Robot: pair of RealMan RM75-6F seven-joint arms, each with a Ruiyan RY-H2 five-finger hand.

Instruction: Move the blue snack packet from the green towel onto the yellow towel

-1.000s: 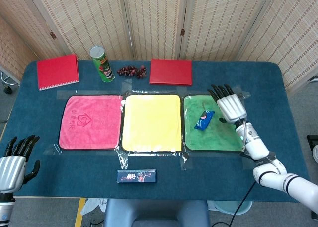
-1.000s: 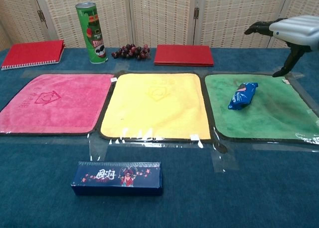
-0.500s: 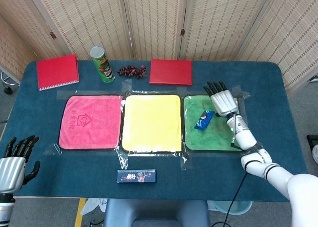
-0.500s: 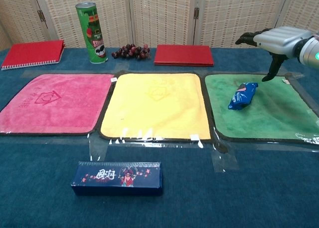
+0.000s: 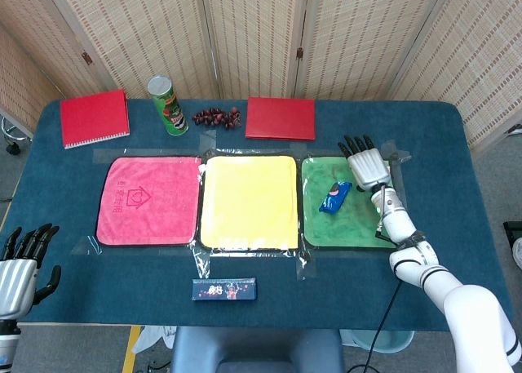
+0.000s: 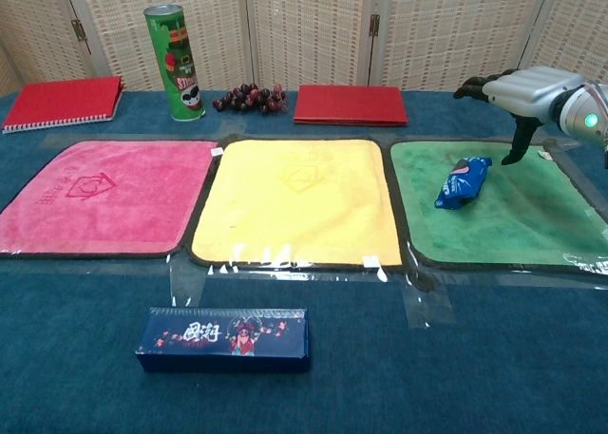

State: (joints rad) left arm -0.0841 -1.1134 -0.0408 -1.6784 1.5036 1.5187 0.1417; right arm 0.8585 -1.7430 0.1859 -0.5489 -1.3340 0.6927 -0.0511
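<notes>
The blue snack packet (image 5: 335,197) (image 6: 463,181) lies tilted on the left half of the green towel (image 5: 359,224) (image 6: 513,220). The yellow towel (image 5: 249,201) (image 6: 296,199) lies bare in the middle, just left of the green one. My right hand (image 5: 367,166) (image 6: 525,85) hovers open over the green towel's far right part, fingers spread, just right of and above the packet, holding nothing. My left hand (image 5: 20,267) shows only in the head view, at the table's near left corner, open and empty.
A pink towel (image 5: 148,200) lies left of the yellow one. Along the back stand a green chip can (image 5: 167,104), grapes (image 5: 217,117), and two red books (image 5: 95,117) (image 5: 280,117). A dark blue box (image 5: 223,289) lies near the front edge.
My right hand has moved left and lower over the green towel's far right part, nearer the packet. The packet has not moved.
</notes>
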